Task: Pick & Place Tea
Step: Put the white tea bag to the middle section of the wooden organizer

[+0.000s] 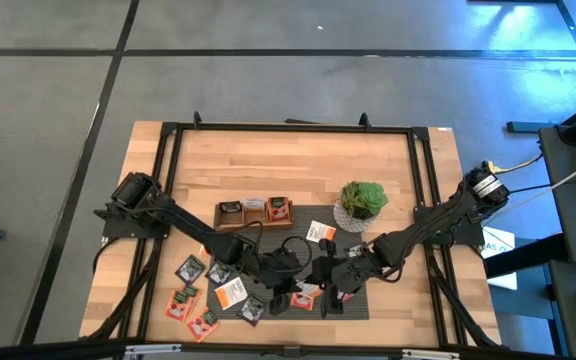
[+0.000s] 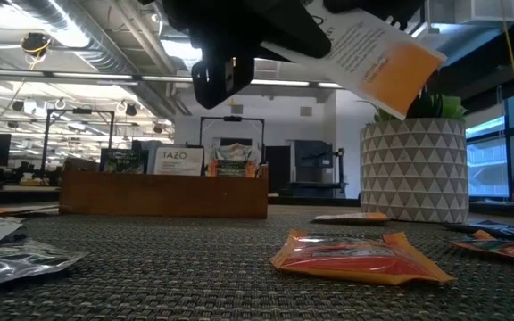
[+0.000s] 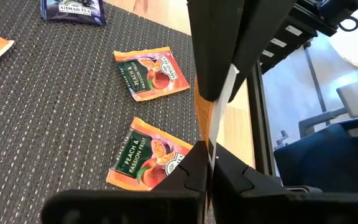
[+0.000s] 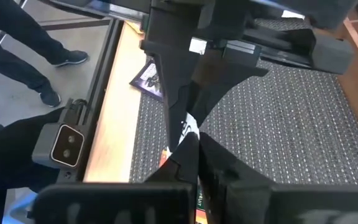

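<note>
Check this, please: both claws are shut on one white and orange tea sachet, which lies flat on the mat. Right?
Not quite. The left claw and right claw are shut on the white and orange sachet, but the low view shows it held in the air above the mat.

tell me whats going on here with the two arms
Both arms meet over the dark mat near the table's front edge. The left gripper and the right gripper are both shut on one white-and-orange tea sachet, held up off the mat, which looks like a handover between them. Other sachets lie loose on the mat and table, and a few stand in the wooden tray beside the potted plant.
</note>
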{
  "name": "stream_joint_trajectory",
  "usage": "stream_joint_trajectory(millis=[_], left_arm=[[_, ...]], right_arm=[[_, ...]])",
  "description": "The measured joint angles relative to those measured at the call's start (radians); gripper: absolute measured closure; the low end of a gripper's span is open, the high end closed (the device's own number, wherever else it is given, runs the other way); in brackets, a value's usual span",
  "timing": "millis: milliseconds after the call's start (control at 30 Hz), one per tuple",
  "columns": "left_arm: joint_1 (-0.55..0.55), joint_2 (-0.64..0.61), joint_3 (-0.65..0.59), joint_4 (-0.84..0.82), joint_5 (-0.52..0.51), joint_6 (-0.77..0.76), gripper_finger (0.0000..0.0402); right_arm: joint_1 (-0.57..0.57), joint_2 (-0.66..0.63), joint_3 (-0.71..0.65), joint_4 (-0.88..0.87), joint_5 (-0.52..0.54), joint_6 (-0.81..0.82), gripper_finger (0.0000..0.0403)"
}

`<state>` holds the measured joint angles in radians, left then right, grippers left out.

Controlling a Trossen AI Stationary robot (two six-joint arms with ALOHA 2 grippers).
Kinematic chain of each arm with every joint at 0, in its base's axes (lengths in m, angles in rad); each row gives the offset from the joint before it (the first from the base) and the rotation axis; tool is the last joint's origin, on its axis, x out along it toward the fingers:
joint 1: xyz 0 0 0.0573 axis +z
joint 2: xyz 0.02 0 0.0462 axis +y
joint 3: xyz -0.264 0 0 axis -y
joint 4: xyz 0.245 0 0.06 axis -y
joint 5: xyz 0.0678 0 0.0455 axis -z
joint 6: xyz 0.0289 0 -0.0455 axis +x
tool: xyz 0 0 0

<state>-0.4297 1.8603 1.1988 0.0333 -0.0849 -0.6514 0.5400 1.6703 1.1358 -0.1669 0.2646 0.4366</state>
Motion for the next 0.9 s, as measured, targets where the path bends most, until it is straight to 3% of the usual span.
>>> stream_joint_trajectory(millis=[300, 567, 733, 900], left_arm=[[0.0, 0.0, 0.0, 0.0, 0.0, -0.004, 0.0389], [-0.009, -0.016, 0.0, -0.034, -0.025, 0.002, 0.0302], [-0.044, -0.115, -0.001, -0.152, -0.169, 0.058, 0.0267], [-0.122, -0.219, -0.029, -0.166, -0.433, 0.156, 0.0259]], right_arm=[[-0.001, 0.0, 0.0, -0.001, 0.003, -0.007, 0.0399], [-0.002, 0.0, 0.0, -0.016, 0.006, -0.031, 0.0399], [-0.002, -0.035, 0.0, -0.06, 0.055, -0.042, 0.04], [-0.002, -0.112, 0.0, -0.068, 0.132, -0.107, 0.04]])
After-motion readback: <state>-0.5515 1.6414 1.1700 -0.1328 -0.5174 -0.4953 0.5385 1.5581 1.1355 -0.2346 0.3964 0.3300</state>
